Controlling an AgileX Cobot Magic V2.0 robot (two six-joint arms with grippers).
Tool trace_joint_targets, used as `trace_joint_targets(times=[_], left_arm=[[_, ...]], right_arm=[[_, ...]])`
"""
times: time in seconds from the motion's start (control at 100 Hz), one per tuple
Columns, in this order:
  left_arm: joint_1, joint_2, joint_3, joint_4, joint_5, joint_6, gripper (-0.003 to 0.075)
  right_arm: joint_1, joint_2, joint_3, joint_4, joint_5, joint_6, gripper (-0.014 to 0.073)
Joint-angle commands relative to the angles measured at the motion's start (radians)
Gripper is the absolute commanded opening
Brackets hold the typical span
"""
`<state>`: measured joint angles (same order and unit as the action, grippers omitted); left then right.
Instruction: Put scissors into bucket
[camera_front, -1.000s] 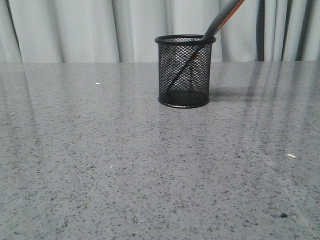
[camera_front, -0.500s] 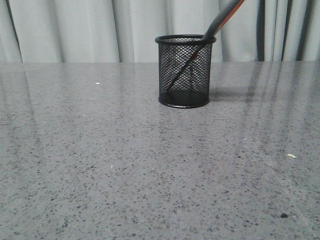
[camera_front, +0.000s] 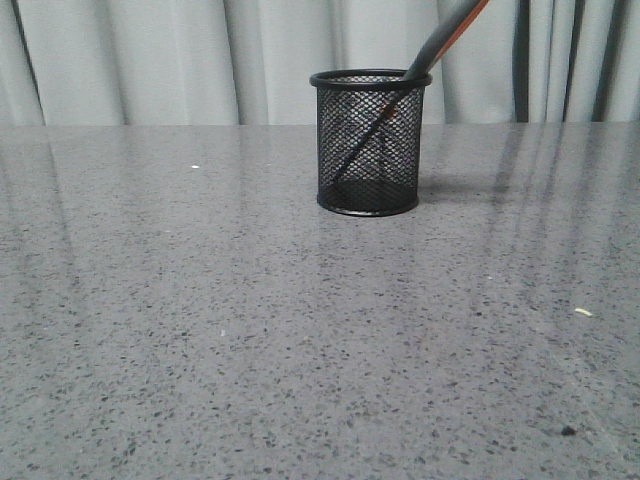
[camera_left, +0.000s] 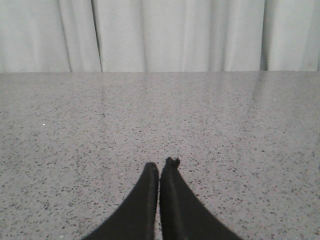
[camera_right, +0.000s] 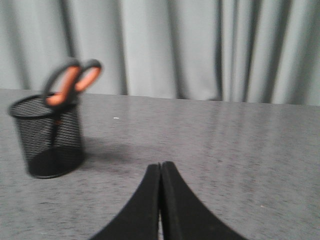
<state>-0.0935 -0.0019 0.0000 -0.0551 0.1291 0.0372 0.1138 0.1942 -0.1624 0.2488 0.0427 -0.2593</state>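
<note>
Front view: neither arm appears; only the bucket (camera_front: 369, 143) stands upright on the grey speckled counter (camera_front: 250, 330), toward the far edge and slightly right of centre. The scissors (camera_front: 440, 38) sit inside it, blades down, tilted so the handles lean out over the right side of the rim and run off the top of the frame.

Left wrist view: left hand (camera_left: 160, 172) hangs low over bare counter (camera_left: 225, 125), fingers pressed together with only a thin seam between them, nothing held. Tips point toward the far edge.

Right wrist view: right hand (camera_right: 160, 170) likewise closed tight, fingers meeting along a fine line, holding nothing. It is well apart from the bucket (camera_right: 49, 136), which stands off to one side with the scissors' (camera_right: 70, 82) two orange-lined loop handles sticking above the rim. This view is slightly blurred.

Room: pale grey pleated curtain (camera_front: 150, 60) hangs behind the counter across the full width. A few small specks lie on the counter surface near the right side.
</note>
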Motion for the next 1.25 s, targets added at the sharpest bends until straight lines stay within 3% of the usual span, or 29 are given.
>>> trace_joint_targets(times=[0.0, 0.25, 0.32, 0.49, 1.24], left_arm=[[0.003, -0.03, 0.04, -0.001, -0.075, -0.009, -0.002], [0.003, -0.03, 0.04, -0.001, -0.075, -0.009, -0.002], [0.003, -0.03, 0.04, -0.001, -0.075, -0.009, -0.002], [0.003, -0.028, 0.04, -0.001, -0.076, -0.009, -0.002], [0.003, -0.028, 0.04, -0.001, -0.076, -0.009, -0.002]], right_arm=[[-0.067, -0.015, 0.024, -0.057, -0.125, 0.046, -0.0066], [-0.164, -0.18, 0.183, -0.17, -0.125, 0.149, -0.0066], [-0.164, -0.228, 0.181, -0.216, -0.015, 0.186, -0.0066], [-0.164, -0.227, 0.183, -0.216, 0.049, 0.186, -0.0066], [-0.164, -0.227, 0.183, -0.216, 0.042, 0.186, -0.0066]])
